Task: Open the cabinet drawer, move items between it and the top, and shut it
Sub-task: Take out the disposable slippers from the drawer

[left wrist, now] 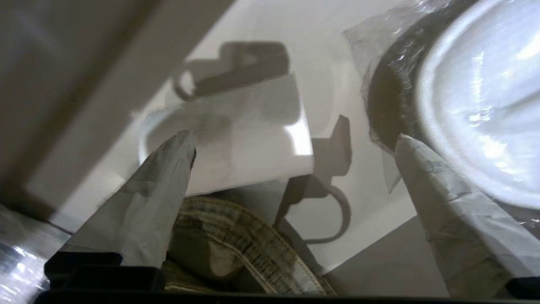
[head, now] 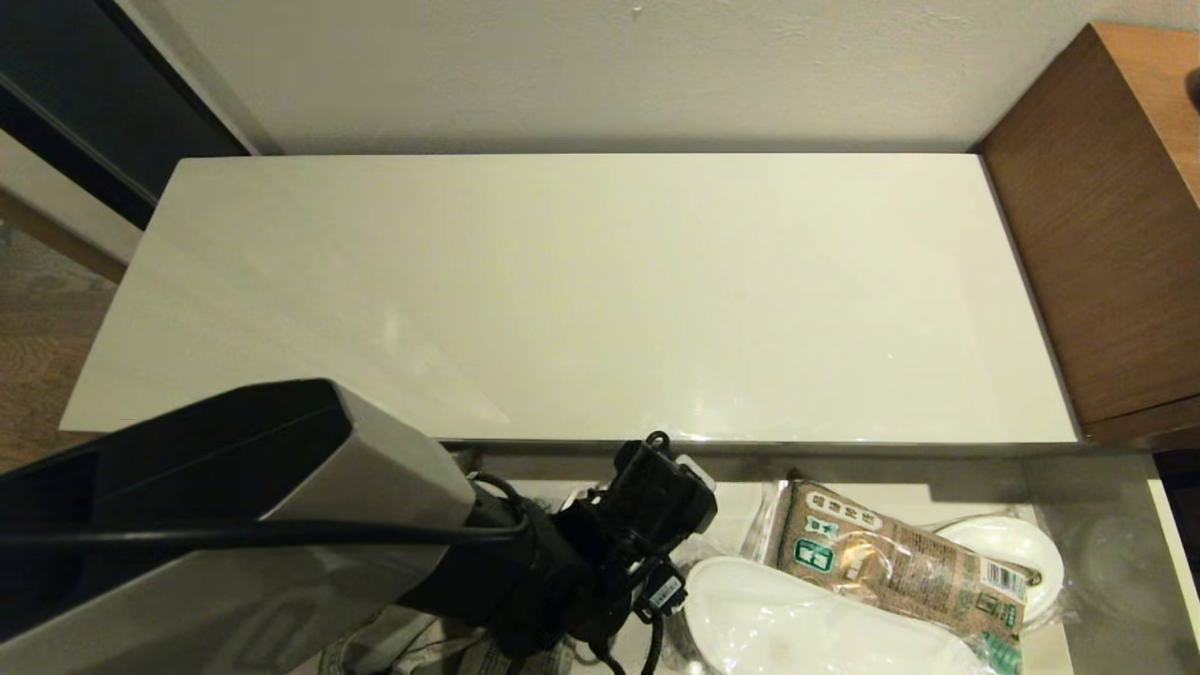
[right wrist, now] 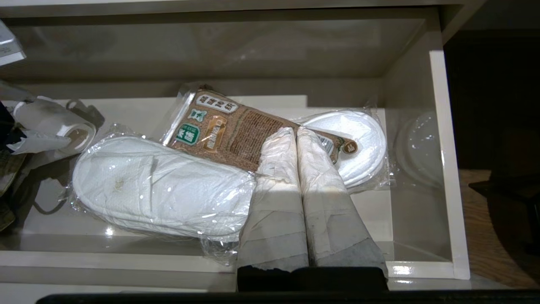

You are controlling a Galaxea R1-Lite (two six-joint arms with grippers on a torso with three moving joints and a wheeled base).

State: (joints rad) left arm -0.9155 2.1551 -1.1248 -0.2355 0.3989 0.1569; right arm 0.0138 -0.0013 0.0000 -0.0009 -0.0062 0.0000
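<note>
The cabinet drawer [head: 1106, 553] stands pulled out below the bare, glossy beige top [head: 581, 291]. Inside it lie white slippers in clear wrap [head: 797, 628] [right wrist: 156, 185], with a second wrapped slipper [right wrist: 358, 143] behind. My left arm [head: 281, 497] reaches into the drawer's left part. There my left gripper [left wrist: 294, 136] is open and holds nothing. It hangs just above the grey-green denim garment [left wrist: 236, 240], with the wrapped slipper [left wrist: 476, 97] beside one finger. My right gripper [right wrist: 296, 131] is shut and empty, parked above the drawer.
A small white paper roll [left wrist: 249, 139] [right wrist: 55, 122] lies beside the denim, between my left fingers. A brown printed packet [head: 891, 562] [right wrist: 236, 131] rests across the slippers. A brown wood desk [head: 1106, 234] adjoins the top on the right. The drawer's right wall [right wrist: 441, 169] stands past the slippers.
</note>
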